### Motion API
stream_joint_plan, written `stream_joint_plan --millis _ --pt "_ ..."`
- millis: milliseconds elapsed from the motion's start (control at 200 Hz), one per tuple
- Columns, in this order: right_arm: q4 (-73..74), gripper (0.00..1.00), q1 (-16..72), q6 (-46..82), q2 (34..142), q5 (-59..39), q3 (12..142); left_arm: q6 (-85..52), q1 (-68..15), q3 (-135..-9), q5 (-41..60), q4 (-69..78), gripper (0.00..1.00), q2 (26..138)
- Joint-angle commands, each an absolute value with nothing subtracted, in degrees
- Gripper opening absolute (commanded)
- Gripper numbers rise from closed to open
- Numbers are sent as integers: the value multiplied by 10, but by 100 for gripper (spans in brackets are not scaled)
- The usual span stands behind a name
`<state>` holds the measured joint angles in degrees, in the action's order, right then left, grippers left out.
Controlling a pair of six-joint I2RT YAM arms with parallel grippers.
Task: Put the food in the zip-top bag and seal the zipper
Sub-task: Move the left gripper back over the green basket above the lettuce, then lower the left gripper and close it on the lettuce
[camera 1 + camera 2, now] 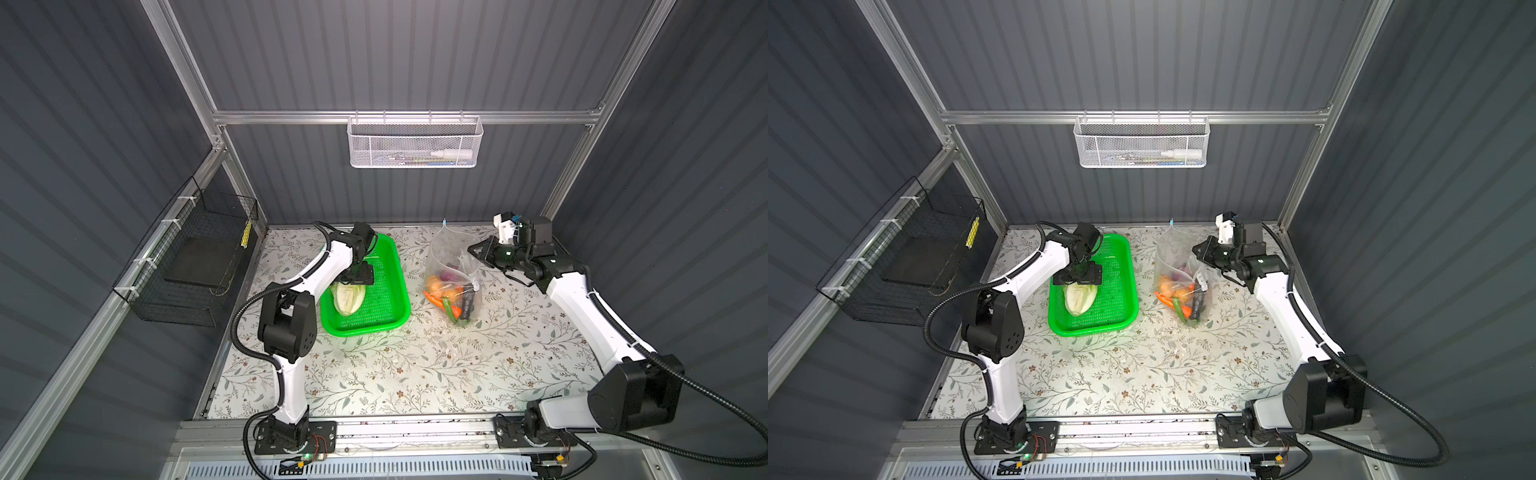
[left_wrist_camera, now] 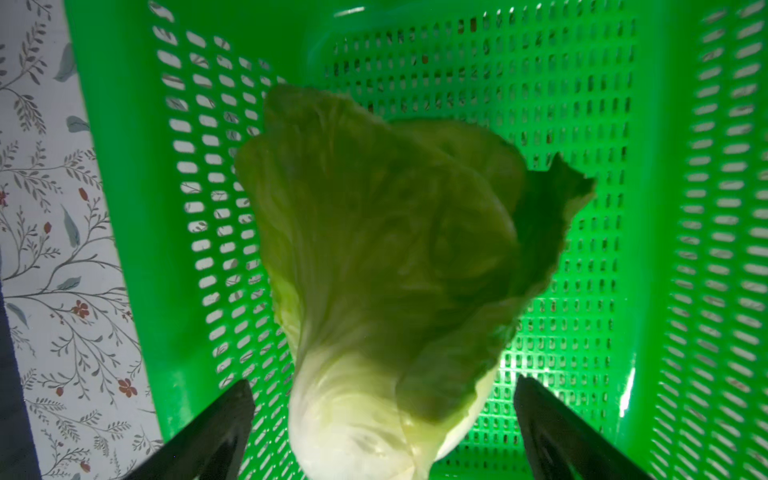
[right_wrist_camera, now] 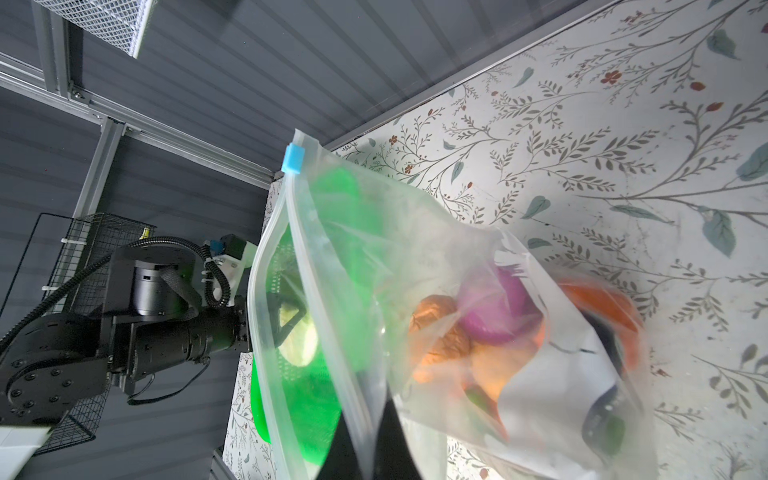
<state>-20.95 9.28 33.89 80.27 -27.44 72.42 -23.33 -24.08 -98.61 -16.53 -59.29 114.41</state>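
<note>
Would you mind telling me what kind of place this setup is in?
Most likely a robotics lab test cell, not a kitchen: grey ribbed wall panels on an aluminium frame enclose a floral-covered table, with the left arm and right arm bolted to a front rail.

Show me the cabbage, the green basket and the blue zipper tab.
cabbage (image 1: pixel 348 297): in a top view, middle of its leaves.
green basket (image 1: pixel 383 296): in a top view, bare perforated floor.
blue zipper tab (image 3: pixel 292 158): right wrist view, centre of the tab.

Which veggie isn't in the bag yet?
The pale-green cabbage. It lies alone in the green basket, while the other veggies are all inside the clear bag.
</note>
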Motion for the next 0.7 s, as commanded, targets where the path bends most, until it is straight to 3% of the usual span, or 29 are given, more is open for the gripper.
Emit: stream_joint_plan --millis 0,425,690 --pt "-204 0 96 341 802 -271 732 -214 -240 -968 -161 -593 100 1160" --pt "-203 0 99 344 806 -267 739 -181 -232 -973 -73 -537 100 1202" --pt "-197 0 101 348 816 -270 741 -210 -271 -1016 -7 -512 100 1186"
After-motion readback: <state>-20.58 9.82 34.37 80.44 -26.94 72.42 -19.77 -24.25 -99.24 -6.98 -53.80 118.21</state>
